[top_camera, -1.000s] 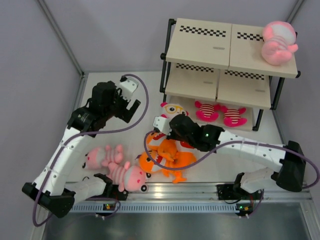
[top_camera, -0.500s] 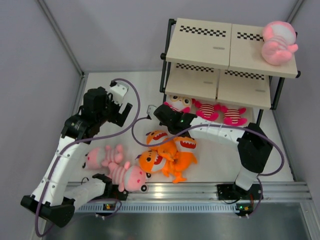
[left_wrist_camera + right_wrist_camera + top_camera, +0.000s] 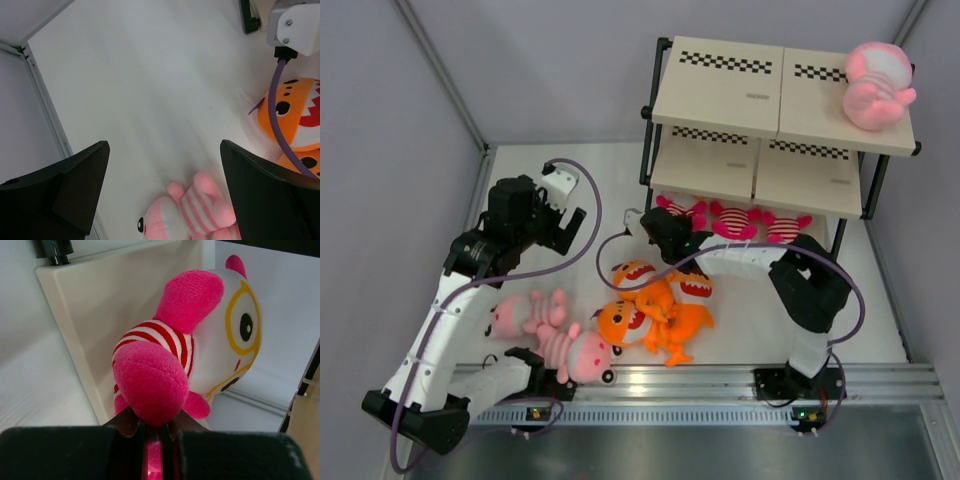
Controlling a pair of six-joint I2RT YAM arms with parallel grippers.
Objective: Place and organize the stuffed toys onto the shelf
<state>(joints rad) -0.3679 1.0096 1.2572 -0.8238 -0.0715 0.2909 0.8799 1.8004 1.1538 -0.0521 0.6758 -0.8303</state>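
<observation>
My right gripper (image 3: 665, 222) is shut on a magenta creature (image 3: 175, 350) with a red-white striped belly and yellow-ringed eyes, and holds it on the bottom board of the shelf (image 3: 790, 100); it also shows in the top view (image 3: 682, 209). Two more magenta creatures (image 3: 736, 219) (image 3: 786, 226) lie beside it on that board. A pale pink doll (image 3: 876, 84) lies on the top board. Three orange sharks (image 3: 655, 310) are piled on the table. Two pink striped dolls (image 3: 552, 333) lie at the front left; one shows below my left gripper (image 3: 165, 200), which is open and empty above it.
The shelf's black front leg (image 3: 647, 150) stands just left of my right gripper. A purple cable (image 3: 276, 107) and the right arm's white housing (image 3: 295, 22) cross the left wrist view. A metal rail (image 3: 720, 385) runs along the table's near edge.
My right gripper has carried the magenta creature from in front of the shelf down and in onto the bottom board. My left arm pulled back left earlier, then stayed still.
</observation>
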